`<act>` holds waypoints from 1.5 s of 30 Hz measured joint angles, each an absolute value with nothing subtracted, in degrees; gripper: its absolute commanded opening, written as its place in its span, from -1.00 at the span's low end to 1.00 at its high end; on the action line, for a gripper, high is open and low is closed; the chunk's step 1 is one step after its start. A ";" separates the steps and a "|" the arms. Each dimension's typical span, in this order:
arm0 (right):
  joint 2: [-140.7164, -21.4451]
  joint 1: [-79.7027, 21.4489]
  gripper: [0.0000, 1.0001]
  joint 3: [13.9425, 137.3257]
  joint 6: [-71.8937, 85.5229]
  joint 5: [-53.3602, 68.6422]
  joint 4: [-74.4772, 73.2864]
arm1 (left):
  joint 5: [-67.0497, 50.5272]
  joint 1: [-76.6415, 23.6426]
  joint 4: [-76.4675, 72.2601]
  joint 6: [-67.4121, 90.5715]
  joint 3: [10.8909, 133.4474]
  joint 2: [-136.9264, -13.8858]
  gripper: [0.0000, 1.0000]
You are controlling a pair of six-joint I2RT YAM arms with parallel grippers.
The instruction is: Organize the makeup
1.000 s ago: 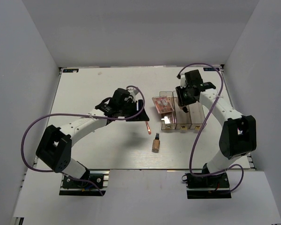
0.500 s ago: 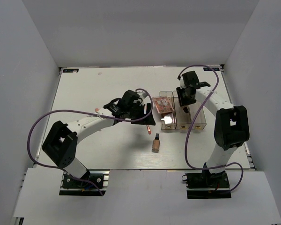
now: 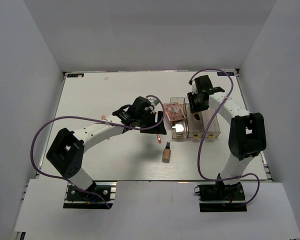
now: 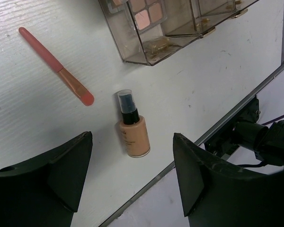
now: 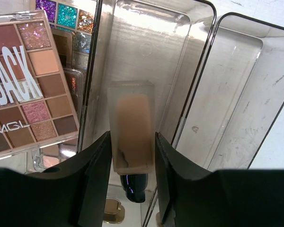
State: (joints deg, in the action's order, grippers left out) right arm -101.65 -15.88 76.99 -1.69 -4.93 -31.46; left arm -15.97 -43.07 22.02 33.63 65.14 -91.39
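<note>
Left gripper [image 3: 154, 120] open above the bench [image 3: 90, 100], pink stick [image 4: 54, 66] lay slantwise, beige bottle [image 4: 134, 135] lay flat beside it, black cap pointing toward the clear organizer [image 3: 210, 134], eyeshadow palette [image 5: 28, 94] in its left compartment, right gripper [image 5: 131, 161] clamped a second beige bottle [image 5: 131, 127] lengthwise over the middle compartment.

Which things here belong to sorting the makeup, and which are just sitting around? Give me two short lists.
Part of the job:
eyeshadow palettes, already in the box
held bottle, gripped in the right claw
loose bottle, lying on the table
pink brush, lying on the table

Just around:
clear box, the holder, not makeup
the table itself
</note>
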 measured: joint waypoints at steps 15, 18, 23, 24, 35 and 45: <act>-101.80 -15.92 -0.11 76.95 -1.67 -4.03 -31.46 | -15.42 -43.48 22.28 33.69 65.14 -91.39 0.58; -102.41 -15.92 -0.03 76.88 -1.65 -3.88 -31.44 | -15.40 -43.48 22.31 33.69 65.14 -91.39 0.58; -102.83 -15.92 0.05 76.58 -1.69 -3.86 -31.33 | -15.38 -43.48 22.31 33.76 65.14 -91.39 0.58; -102.87 -15.92 0.07 76.58 -1.72 -3.88 -31.29 | -15.35 -43.48 22.31 33.85 65.14 -91.39 0.58; -103.11 -15.92 -0.06 76.71 -2.17 -2.46 -31.40 | -15.57 -43.48 22.48 33.74 65.14 -91.39 0.56; -97.51 -15.66 -0.55 78.54 -9.54 2.00 -31.44 | -15.79 -47.53 30.22 29.58 77.03 -103.09 0.56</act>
State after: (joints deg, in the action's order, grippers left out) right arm -97.51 -15.66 78.54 -9.54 2.00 -31.44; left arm -15.79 -47.53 30.22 29.58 77.03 -103.09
